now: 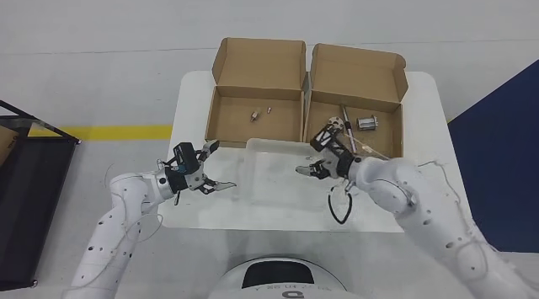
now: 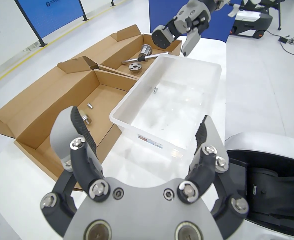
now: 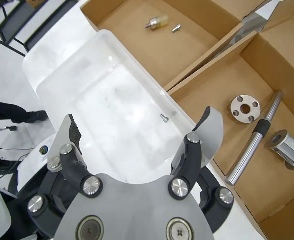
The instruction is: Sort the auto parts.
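Small screw [image 3: 164,118] is the only part lying in the clear plastic bin [image 1: 253,143], so I'm guessing that's my next pick. It sits on the bin floor, just beside the long wall on the cardboard-box side. As far as I can tell its long axis runs roughly along that wall, though it's tiny.

Right gripper [image 3: 139,114] hangs over the right end of the bin, fingers spread wide and empty. From its wrist cam the screw lies ahead of and below the fingers, off toward the one on the box side. Left gripper [image 2: 139,116] is at the opposite end, also wide open and holding nothing, with the screw [image 2: 155,90] well farther down the bin. So I'd call the right arm the closer one.

What bugs me is that wall. One finger has to drop in between it and the screw, and there's barely a gap, so I'd probably turn the wrist to close across the shank.

Around it: the left cardboard box [image 1: 257,114] has a capped stud [image 3: 157,22] and a short bolt [image 3: 176,28]. The right cardboard box [image 1: 354,122] holds a flange disc [image 3: 245,108], a steel rod [image 3: 254,138] and a metal hub [image 3: 285,148]. Both boxes butt up against the bin on the white table [image 1: 278,215].
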{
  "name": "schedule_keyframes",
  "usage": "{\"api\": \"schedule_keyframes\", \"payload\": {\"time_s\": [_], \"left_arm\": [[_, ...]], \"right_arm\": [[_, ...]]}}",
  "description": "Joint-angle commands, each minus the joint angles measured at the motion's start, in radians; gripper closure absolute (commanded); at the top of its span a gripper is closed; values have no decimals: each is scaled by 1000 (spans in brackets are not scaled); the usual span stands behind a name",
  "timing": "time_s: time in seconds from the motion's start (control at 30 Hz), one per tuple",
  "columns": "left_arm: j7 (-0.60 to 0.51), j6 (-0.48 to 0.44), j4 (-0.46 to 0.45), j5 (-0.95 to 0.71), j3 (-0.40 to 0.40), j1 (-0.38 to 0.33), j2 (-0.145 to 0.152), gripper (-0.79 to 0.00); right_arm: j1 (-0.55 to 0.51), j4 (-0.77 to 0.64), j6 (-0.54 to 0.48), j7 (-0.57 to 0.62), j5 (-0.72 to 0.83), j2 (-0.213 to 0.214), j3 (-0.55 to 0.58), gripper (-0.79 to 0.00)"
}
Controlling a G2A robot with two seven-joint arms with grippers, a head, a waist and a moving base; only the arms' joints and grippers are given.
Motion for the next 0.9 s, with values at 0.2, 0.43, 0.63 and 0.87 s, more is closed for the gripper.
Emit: {"api": "schedule_keyframes", "payload": {"time_s": [0.2, 0.43, 0.63, 0.87], "left_arm": [[0, 0, 0, 0, 0, 0, 0, -785], [0, 0, 0, 0, 0, 0, 0, -785], [0, 0, 0, 0, 0, 0, 0, -785], [0, 0, 0, 0, 0, 0, 0, -785]], "right_arm": [[25, 8, 95, 56, -116, -35, -119, -388], [88, 95, 149, 101, -100, -70, -167, -391], [155, 194, 203, 188, -79, -98, -191, -419], [224, 279, 258, 232, -95, -134, -230, -493]]}}
